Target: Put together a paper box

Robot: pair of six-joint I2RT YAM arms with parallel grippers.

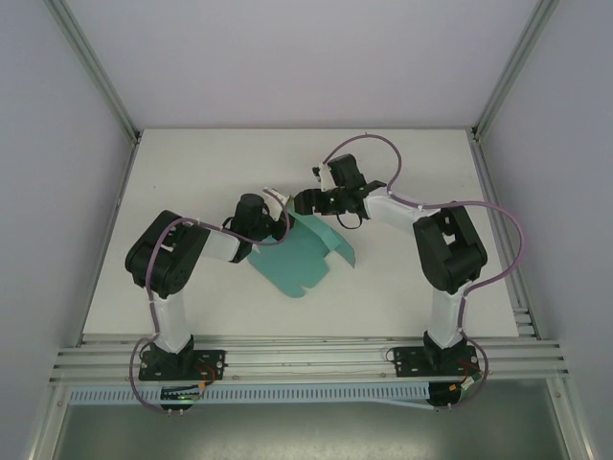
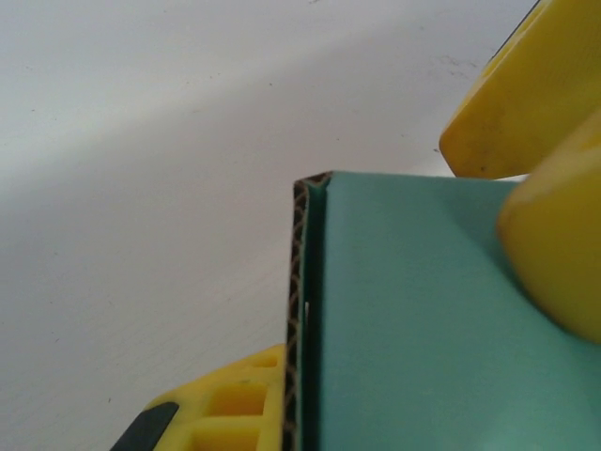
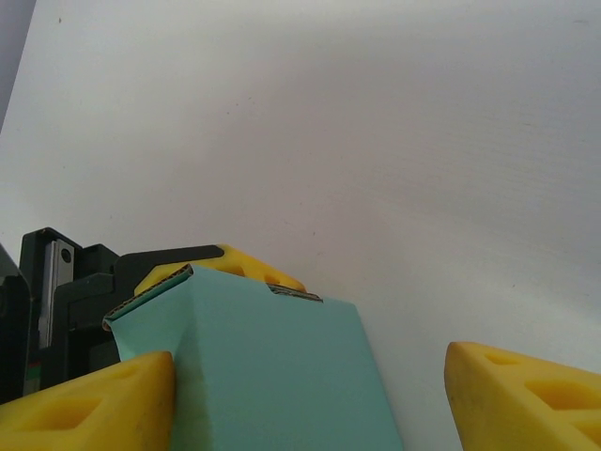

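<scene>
Top view overhead from near edge, looking down; wrist views low, close, both on paper box [image 3: 272,376].

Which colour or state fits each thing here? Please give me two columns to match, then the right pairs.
Things:
1. box
2. left tool
3. right tool
4. table

Colours or states:
a. open
b. white
c. shut on the box
d. teal

Pairs: 1-d, 2-c, 3-a, 4-b
</scene>
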